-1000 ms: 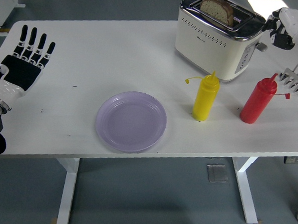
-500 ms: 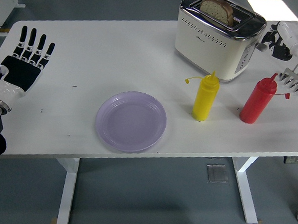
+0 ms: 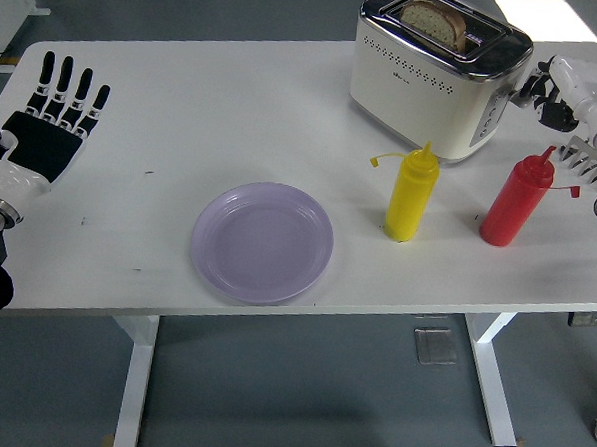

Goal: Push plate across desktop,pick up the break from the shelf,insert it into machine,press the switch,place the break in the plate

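A slice of bread [image 3: 435, 21] stood in the slot of the cream toaster [image 3: 436, 72], which sat near the tabletop's far right corner — a small dark mark on its front panel was too small to read. The right hand [image 3: 559, 85] was at the toaster's right end, close by the lever side, fingers curled; whether it touched the switch could not be told, and it held nothing that showed. A white toothed piece showed at the right edge of the white table [image 3: 184, 107]. The lilac plate [image 3: 262, 242] rested empty near the front edge, about mid-table. Beside it to the right stood a yellow squeeze bottle [image 3: 412, 193], then a red squeeze bottle [image 3: 517, 201] — neither showed a label. The left hand [image 3: 52, 120] hovered flat near the left edge, fingers spread, holding nothing.
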### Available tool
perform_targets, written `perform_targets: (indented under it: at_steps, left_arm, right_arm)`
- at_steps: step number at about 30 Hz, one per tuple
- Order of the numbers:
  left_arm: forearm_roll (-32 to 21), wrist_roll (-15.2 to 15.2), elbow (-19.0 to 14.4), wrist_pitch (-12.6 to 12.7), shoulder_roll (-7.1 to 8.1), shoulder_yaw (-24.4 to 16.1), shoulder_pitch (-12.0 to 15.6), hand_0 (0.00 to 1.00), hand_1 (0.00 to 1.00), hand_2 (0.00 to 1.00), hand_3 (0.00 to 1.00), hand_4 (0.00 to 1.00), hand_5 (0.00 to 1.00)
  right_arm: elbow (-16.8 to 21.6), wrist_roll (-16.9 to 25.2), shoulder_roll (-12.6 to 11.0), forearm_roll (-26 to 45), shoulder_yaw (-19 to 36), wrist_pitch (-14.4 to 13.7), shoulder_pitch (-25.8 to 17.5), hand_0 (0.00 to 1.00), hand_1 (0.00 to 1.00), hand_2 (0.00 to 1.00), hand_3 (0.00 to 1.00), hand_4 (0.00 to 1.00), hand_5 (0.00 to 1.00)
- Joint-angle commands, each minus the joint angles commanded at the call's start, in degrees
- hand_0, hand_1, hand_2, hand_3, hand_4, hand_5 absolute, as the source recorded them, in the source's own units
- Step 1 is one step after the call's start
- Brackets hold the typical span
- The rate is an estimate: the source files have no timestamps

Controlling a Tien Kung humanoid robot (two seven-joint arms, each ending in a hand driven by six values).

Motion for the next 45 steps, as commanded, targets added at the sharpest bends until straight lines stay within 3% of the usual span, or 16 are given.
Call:
perform_targets:
  at_steps: [34, 45]
  left_arm:
    - [0.15, -0.09, 0.17, 0.02, -0.14, -0.13, -0.31, 0.829, 0.759, 0.711, 0.718, 0.783, 0.998]
    - [0.15, -0.10, 0.19, 0.04, -0.19, -0.18, -0.33, 0.831, 0.761, 0.711, 0.720, 0.782, 0.998]
  right_arm:
    - [-6.68, 2.18, 3.07, 1.77, -6.02, -3.16, 0.53, 0.374, 0.396, 0.533, 0.463, 0.188, 0.002]
    - [-6.55, 2.92, 3.28, 2.37, -5.85, -4.54, 0.13, 0.373, 0.398, 0.535, 0.467, 0.178, 0.002]
